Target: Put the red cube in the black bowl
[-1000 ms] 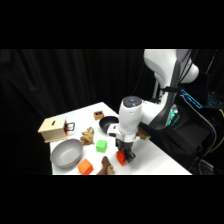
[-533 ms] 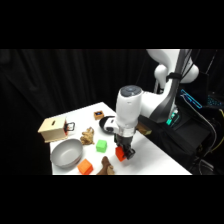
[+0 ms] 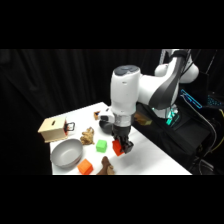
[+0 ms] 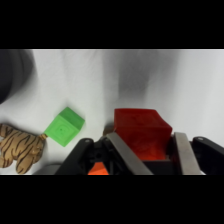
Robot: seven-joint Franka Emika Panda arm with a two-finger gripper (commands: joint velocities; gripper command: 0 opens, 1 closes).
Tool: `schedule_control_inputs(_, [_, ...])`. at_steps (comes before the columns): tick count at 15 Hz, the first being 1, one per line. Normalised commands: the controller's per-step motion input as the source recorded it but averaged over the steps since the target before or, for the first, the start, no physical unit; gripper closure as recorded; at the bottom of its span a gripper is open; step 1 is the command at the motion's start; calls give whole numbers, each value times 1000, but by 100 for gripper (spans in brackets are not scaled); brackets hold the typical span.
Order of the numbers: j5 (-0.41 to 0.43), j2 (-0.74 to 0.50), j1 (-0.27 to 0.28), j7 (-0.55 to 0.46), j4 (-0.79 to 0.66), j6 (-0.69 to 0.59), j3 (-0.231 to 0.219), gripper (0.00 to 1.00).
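My gripper [image 3: 121, 146] hangs over the table's middle, shut on the red cube [image 3: 117, 147]. In the wrist view the red cube [image 4: 141, 131] sits between the two metal fingers [image 4: 125, 156], above the white table. Behind the gripper to the left, the black bowl [image 3: 106, 127] is largely hidden by the arm. A dark rounded shape at the wrist view's upper left may be the black bowl [image 4: 12, 75].
A green cube [image 3: 101, 145] lies just left of the gripper, with a striped toy animal [image 3: 88, 135] beyond it. At the front left are a grey bowl [image 3: 66, 153], an orange cube [image 3: 85, 166] and a brown toy [image 3: 106, 166]. A wooden box [image 3: 52, 129] stands at the far left.
The gripper, still shut on the red cube, has moved well up. The other things have not moved.
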Motion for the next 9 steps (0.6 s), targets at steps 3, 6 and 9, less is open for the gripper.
schedule_control_inputs(3, [-17,-197,-190,-26,24,-220,118,77])
schedule_control_inputs(6, [13,-211,-182,-48,-39,-149,95,77])
schedule_control_inputs(9, [31,-259,-172,-63,-124,-102,71,77])
